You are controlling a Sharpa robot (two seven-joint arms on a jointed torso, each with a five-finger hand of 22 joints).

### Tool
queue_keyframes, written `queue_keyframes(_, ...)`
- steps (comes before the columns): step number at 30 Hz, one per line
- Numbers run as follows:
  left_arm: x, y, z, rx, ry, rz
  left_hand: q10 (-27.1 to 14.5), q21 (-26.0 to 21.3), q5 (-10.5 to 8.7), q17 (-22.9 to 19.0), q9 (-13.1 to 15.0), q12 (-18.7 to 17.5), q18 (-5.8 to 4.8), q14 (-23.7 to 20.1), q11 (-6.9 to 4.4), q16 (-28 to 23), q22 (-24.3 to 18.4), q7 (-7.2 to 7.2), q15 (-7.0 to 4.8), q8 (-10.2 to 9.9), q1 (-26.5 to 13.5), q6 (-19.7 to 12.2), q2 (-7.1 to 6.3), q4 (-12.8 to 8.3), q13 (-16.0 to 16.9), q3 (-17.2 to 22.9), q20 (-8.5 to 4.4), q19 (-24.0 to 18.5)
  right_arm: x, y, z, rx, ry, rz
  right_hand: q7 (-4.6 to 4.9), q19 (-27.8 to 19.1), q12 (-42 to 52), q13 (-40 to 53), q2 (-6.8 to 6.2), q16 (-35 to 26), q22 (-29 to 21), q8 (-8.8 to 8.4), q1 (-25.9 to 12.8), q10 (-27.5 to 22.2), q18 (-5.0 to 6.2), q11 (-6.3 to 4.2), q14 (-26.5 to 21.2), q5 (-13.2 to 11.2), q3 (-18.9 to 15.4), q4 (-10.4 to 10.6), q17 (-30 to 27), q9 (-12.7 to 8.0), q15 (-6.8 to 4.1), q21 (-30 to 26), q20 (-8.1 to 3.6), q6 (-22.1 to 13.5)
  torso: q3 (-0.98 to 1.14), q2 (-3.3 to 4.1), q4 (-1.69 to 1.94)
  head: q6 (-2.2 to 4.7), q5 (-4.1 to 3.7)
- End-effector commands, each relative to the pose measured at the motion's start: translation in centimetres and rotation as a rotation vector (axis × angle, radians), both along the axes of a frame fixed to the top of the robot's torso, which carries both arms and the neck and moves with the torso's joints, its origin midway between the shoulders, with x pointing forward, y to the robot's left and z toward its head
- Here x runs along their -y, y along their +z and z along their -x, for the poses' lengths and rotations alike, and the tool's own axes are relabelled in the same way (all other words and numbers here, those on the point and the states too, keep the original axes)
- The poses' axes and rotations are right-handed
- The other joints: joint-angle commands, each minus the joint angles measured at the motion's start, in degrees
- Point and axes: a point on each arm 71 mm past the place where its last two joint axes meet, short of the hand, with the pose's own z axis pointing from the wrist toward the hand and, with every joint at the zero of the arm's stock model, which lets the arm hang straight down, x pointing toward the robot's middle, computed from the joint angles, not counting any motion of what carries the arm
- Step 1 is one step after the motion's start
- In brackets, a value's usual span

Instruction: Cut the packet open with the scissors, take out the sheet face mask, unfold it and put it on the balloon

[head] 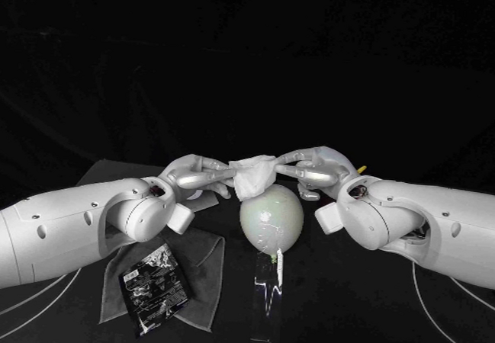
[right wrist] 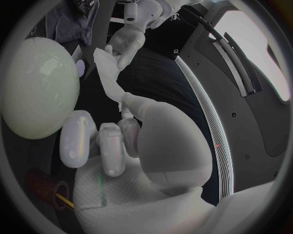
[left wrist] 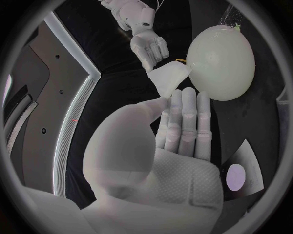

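holding the sheet face mask (head: 253, 172) between them, the two hands meet over the far end of the balloon (head: 270, 215); the left hand (head: 198, 175) pinches one edge of the mask between thumb and fingers, and in the left wrist view its fingers (left wrist: 186, 117) lie straight and side by side; the right hand (head: 310, 168) pinches the opposite edge, its thumb raised to the mask and its other fingers curled in, as the right wrist view shows; the mask is a crumpled white piece, not spread flat, hanging just above the balloon; whether it touches the balloon i cannot tell; the balloon is pale and egg-shaped, lying on the black desk (head: 351, 313) between the two arms, its knotted end towards the robot and joined to a clear strip (head: 267, 290); the black packet (head: 152, 283) lies on a grey cloth (head: 199, 280) on the desk under the left forearm, apart from the balloon.
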Motion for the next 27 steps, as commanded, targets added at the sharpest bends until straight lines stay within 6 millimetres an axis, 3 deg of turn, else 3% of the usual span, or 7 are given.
queue_keyframes(1, 0.1, 0.0, 0.0, -0.010, 0.003, -0.012, 0.3, 0.3, 0.37, 0.1, 1.9, -0.1, 0.93, -0.5, -0.28, 0.3, 0.1, -0.12, -0.13, -0.3, -0.5, -0.5, -0.12, -0.3, 0.0, 0.2, 0.02, -0.4, -0.3, 0.2, 0.1, 0.014, 0.023, -0.004, 0.08, 0.2, 0.4, 5.7, 0.43, 0.2, 10.4, 0.71, -0.1, 0.9, 0.11, -0.39, 5.7, 0.2, 0.4, -0.1, 13.6, 3.0, -0.44, 0.3, -0.10, 0.4, 0.00, -0.01, -0.02, 0.08, -0.08)
queue_keyframes(9, 0.0, -0.1, -0.1, -0.018, 0.003, -0.017, -0.3, 0.4, 0.37, 0.1, 1.8, -0.2, 0.78, -1.4, -0.07, 0.3, 0.3, 0.03, 0.13, -0.6, -0.6, -0.8, -0.30, -0.8, 0.1, 0.1, 0.24, -1.1, -0.4, 0.5, -0.1, 0.024, 0.023, -0.007, 0.08, 0.2, 0.4, 5.7, 0.43, 0.2, 10.4, 0.71, -0.1, 0.9, 0.11, -0.39, 5.7, 0.2, 0.4, -0.2, 13.6, 3.0, -0.44, 0.3, -0.10, 0.4, -0.01, -0.02, 0.03, 0.26, -0.19)
queue_keyframes(16, 0.1, -0.3, -0.1, -0.050, 0.002, 0.002, -3.0, -0.3, 0.35, 0.3, 1.4, -0.6, 0.28, -4.3, 0.52, 0.4, 0.0, 0.19, 1.01, -1.5, -2.0, -1.8, -0.89, -0.7, 0.1, -0.7, 1.17, -3.6, -0.9, 1.1, -0.4, 0.041, 0.029, -0.008, 0.10, 0.2, 0.3, 5.7, 0.40, 0.2, 10.4, 0.80, -0.3, 0.9, 0.13, -0.38, 5.7, 0.2, 0.6, -0.4, 13.6, 3.1, -0.44, 0.2, -0.10, 0.3, -0.03, -0.04, 0.01, 0.46, -0.11)
queue_keyframes(21, 0.5, -0.7, -0.1, -0.093, -0.003, 0.036, -9.6, -5.0, 0.41, 0.0, 0.6, -2.0, -0.96, -11.8, 2.52, -1.2, -2.4, 0.37, 3.46, -2.9, -4.7, -3.7, -2.20, 1.1, -0.2, -2.4, 3.18, -7.9, -1.6, 1.9, -0.9, 0.062, 0.035, -0.009, 0.10, 0.2, 0.3, 5.7, 0.40, 0.2, 10.4, 0.80, -0.3, 0.9, 0.13, -0.38, 5.7, 0.2, 0.6, -0.4, 13.6, 3.1, -0.44, 0.2, -0.10, 0.3, -0.04, -0.04, 0.06, 0.87, -0.11)
queue_keyframes(27, 0.9, -1.4, 0.0, -0.133, -0.002, 0.092, -16.7, -11.9, 0.36, -0.8, 0.1, -1.6, -1.24, -20.7, 5.06, -2.5, -6.6, 0.94, 6.30, -3.5, -4.4, -4.5, -2.02, 1.9, 0.0, -3.5, 5.88, -11.3, -2.6, 2.6, -1.5, 0.081, 0.046, -0.013, 0.10, 0.2, 0.3, 5.7, 0.40, 0.2, 10.4, 0.80, -0.3, 0.9, 0.13, -0.38, 5.7, 0.2, 0.6, -0.4, 13.6, 3.1, -0.44, 0.2, -0.10, 0.3, -0.05, 0.00, 0.07, 1.49, 0.14)
